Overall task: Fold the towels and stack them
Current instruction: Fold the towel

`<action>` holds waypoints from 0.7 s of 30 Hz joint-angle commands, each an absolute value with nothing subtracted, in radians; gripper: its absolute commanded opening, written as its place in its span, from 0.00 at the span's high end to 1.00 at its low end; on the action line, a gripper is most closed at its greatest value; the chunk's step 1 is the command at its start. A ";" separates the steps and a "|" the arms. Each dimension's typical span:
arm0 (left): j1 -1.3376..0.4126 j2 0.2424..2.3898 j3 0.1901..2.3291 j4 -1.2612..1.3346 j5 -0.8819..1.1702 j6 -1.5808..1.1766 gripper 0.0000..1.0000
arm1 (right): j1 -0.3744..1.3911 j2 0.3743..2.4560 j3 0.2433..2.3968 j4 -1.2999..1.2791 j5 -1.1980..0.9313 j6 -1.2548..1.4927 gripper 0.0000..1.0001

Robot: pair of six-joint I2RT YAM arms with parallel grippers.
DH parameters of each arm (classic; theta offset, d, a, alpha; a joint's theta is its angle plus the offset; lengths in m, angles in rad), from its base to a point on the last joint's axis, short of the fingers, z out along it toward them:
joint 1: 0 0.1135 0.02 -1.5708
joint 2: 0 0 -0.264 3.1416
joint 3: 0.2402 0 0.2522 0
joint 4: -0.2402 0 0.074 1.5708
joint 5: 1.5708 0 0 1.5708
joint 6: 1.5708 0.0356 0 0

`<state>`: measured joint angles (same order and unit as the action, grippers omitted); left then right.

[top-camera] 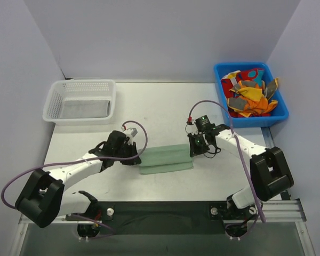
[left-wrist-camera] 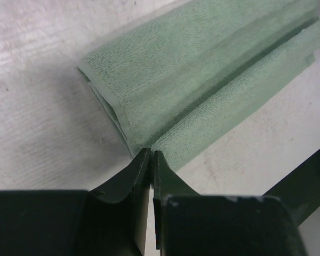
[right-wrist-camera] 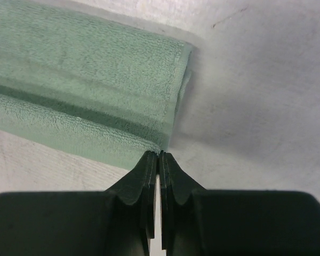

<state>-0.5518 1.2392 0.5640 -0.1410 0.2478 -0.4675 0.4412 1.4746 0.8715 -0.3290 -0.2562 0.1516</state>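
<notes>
Your green towel [top-camera: 165,159] lies in the middle of the tabletop [top-camera: 165,106], between your two arms. It is folded into a long strip, and one flap sits on top like a step.

Your left fingers [left-wrist-camera: 146,160] are down about midway along the strip's left end. They are pressed almost together, and they seem to nip the edge of the cloth. Your right fingers [right-wrist-camera: 153,160] are about midway along the right end. They are clenched tight, with their tips right against the cloth. You cannot tell if any cloth is caught between them.

You have one arm at each end for a good reason. The strip is long and floppy, so two corners lifted together keep the edge straight. Lift only one and the towel would sag and twist.

I think the next fold is already under way. Watch the right corner, because it may slip free as you fold.

The other towels [top-camera: 250,93] sit in a heap in the blue bin [top-camera: 250,121], far off at the back right. The white basket [top-camera: 53,106] is at the back left, well apart from your towel.
</notes>
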 commanded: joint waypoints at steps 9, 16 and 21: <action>-0.554 1.385 0.575 -0.176 0.235 -0.545 1.00 | 0.425 1.655 0.896 -0.377 -0.305 0.225 1.00; -0.543 1.453 0.636 -0.187 0.193 -0.522 1.00 | 0.417 1.684 0.923 -0.382 -0.307 0.244 1.00; -0.506 1.505 0.751 -0.253 0.170 -0.460 1.00 | 0.417 1.686 0.954 -0.385 -0.270 0.245 1.00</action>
<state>-0.5308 1.4742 0.6811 -0.1936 0.2356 -0.5163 0.4240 1.6680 0.9279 -0.3634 -0.3374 0.2394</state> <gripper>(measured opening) 0.147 0.040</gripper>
